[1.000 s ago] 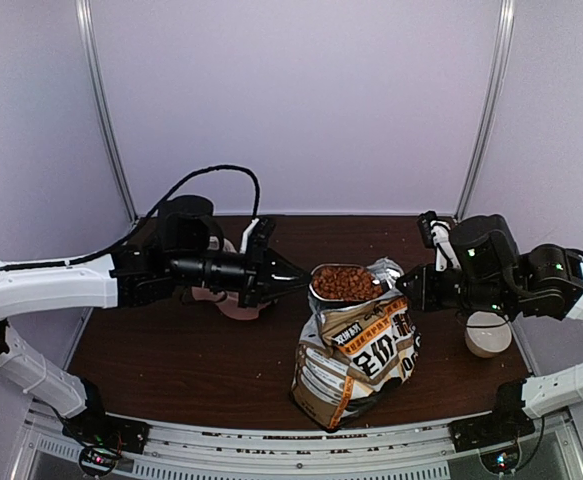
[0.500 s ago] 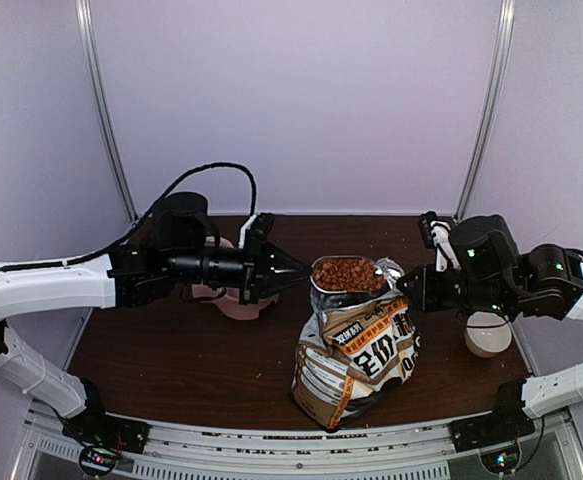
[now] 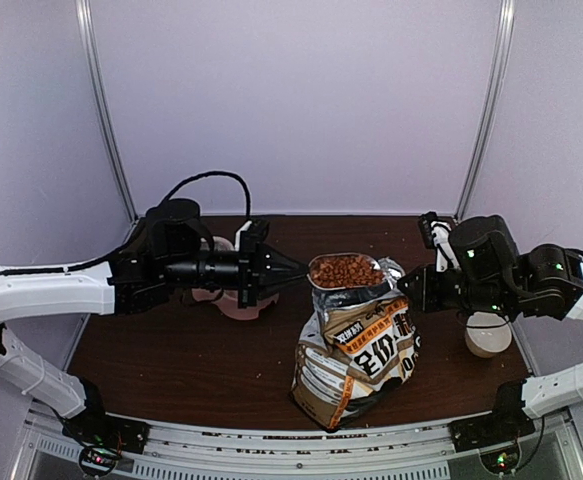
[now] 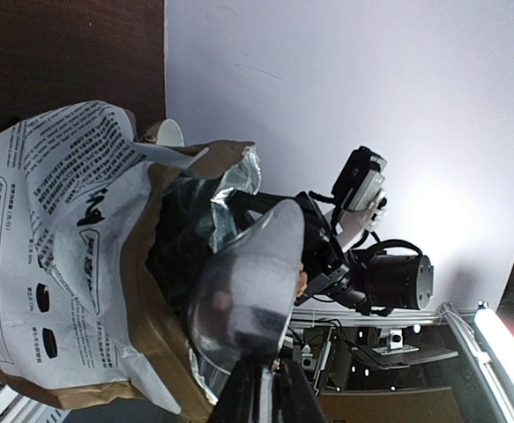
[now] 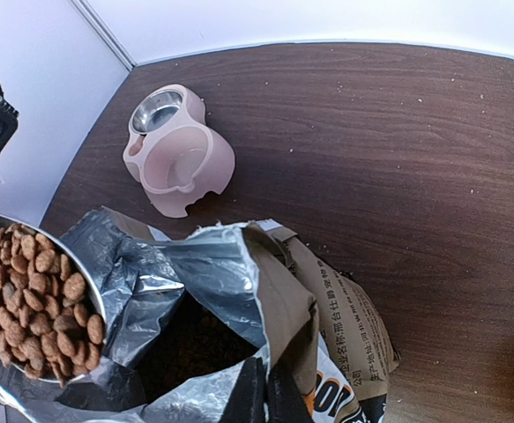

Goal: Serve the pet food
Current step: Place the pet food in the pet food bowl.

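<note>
The pet food bag (image 3: 356, 355) stands open mid-table; its foil mouth shows in the right wrist view (image 5: 195, 291). My left gripper (image 3: 296, 271) is shut on the handle of the metal scoop (image 3: 346, 271), which is heaped with reddish-brown kibble (image 5: 36, 304) and held above the bag's mouth. The scoop's underside shows in the left wrist view (image 4: 243, 291). My right gripper (image 3: 408, 288) is shut on the bag's rim (image 5: 270, 370), pinching it open. More kibble lies dark inside the bag (image 5: 190, 339). The pink feeder (image 5: 179, 154) stands left of the bag, partly hidden behind my left arm.
A white bowl (image 3: 488, 333) sits at the right under my right arm. The feeder has a metal basin (image 5: 157, 110) and an empty pink basin. Lilac walls close in the table behind and at both sides.
My left gripper has kept the full scoop above the bag's mouth, barely moving it. The right gripper has kept still on the bag's rim.
</note>
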{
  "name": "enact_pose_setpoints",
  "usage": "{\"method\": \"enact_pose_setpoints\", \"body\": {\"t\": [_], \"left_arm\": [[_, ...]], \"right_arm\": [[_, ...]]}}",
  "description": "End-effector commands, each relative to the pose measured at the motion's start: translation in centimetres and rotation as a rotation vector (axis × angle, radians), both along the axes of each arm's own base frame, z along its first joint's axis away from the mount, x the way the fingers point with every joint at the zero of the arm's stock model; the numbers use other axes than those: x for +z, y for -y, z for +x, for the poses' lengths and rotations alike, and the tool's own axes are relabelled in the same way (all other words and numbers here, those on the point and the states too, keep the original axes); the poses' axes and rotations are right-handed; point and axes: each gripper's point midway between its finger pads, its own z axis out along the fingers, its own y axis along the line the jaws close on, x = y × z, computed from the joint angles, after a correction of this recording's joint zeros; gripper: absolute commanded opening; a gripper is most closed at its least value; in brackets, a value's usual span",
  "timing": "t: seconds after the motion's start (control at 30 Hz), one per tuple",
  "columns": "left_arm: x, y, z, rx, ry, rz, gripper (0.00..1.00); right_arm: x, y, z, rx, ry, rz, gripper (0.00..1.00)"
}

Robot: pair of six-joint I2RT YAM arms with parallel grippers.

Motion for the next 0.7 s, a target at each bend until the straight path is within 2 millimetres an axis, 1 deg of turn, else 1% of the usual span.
{"method": "enact_pose_setpoints", "body": {"t": [0.0,0.13,0.4,0.53,0.67], "left_arm": [[4.1,-1.4,0.2,0.030,0.038,-0.136,0.00],[4.5,-2.1,0.5,0.047,0.024,-0.158,0.00],[4.0,-3.9,1.3,0.080,-0.009,-0.177,0.00],[3.8,-5.4,2.1,0.117,-0.015,-0.182,0.00],[3.3,-7.7,3.0,0.172,-0.007,-0.173,0.00]], "right_arm": [[0.2,1.8,0.7,-0.066,0.027,-0.050,0.00],[0.2,1.7,0.7,-0.064,0.028,-0.053,0.00],[0.2,1.7,0.8,-0.062,0.029,-0.062,0.00],[0.1,1.8,0.7,-0.064,0.027,-0.066,0.00],[0.1,1.7,0.8,-0.064,0.026,-0.069,0.00]]}}
